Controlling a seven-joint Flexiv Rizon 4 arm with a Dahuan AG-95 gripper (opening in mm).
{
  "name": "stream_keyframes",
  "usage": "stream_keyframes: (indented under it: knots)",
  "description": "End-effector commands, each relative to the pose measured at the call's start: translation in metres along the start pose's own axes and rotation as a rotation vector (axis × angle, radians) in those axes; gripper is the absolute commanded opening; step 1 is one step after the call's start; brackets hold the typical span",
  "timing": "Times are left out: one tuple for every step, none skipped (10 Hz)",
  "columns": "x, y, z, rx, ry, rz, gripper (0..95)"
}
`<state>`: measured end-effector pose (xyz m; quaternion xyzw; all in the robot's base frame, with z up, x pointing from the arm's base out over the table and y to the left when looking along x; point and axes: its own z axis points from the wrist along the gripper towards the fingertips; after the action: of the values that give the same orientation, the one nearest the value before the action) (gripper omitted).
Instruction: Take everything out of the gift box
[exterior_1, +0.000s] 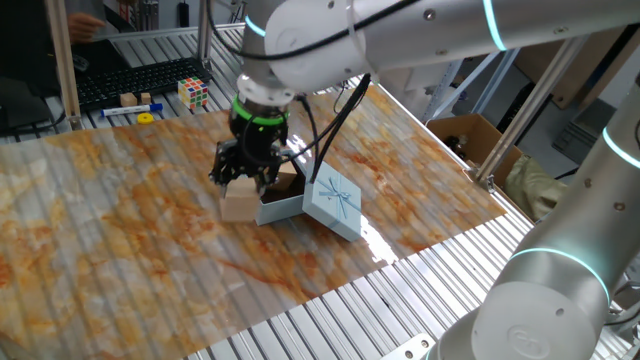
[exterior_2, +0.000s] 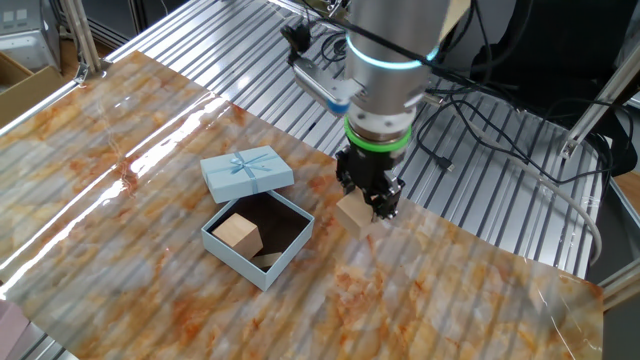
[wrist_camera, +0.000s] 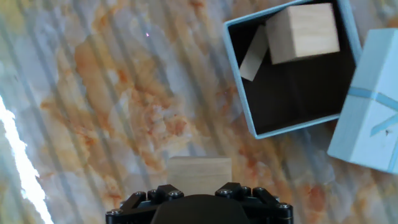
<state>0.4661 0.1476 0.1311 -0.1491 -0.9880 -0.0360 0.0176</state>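
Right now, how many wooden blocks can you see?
5: one in the gripper beside the gift box, and two wooden blocks inside it, one big, one mostly hidden, plus two small ones by the keyboard. More may hide.

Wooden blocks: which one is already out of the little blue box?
The wooden block in the tool, above the marbled table beside the gift box. Another block sits inside that box.

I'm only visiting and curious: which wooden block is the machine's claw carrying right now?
Find the open pale-blue gift box on the marbled table. Just outside it hangs the black gripper, gripping a tan wooden block. Another block sits inside the box.
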Motion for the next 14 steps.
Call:
stream_keyframes:
  knots:
    - [0.0029,-0.0029,0.0084,0.004,0.001,-0.021,0.0]
    - [0.004,-0.0039,0.0113,0.004,0.001,-0.021,0.0]
    - [0.0053,-0.005,0.0133,0.006,0.0,-0.02,0.0]
    - [0.0071,-0.0059,0.0142,0.008,0.002,-0.018,0.0]
    - [0.0083,-0.0065,0.0147,0.01,0.004,-0.018,0.0]
    - [0.0088,-0.0067,0.0149,0.01,0.006,-0.018,0.0]
    - [0.0093,-0.0069,0.015,0.013,0.004,-0.022,0.0]
    - [0.0104,-0.0075,0.0155,0.012,0.005,-0.025,0.0]
    - [0.0111,-0.0078,0.0157,0.012,0.005,-0.026,0.0]
    - [0.0114,-0.008,0.0159,0.013,0.009,-0.021,19.0]
    - [0.0114,-0.008,0.0159,0.013,0.01,-0.018,19.0]
    - [0.0114,-0.008,0.0159,0.013,0.011,-0.018,19.0]
    - [0.0114,-0.008,0.0159,0.013,0.013,-0.005,19.0]
    - [0.0114,-0.008,0.0159,0.013,0.014,0.006,38.0]
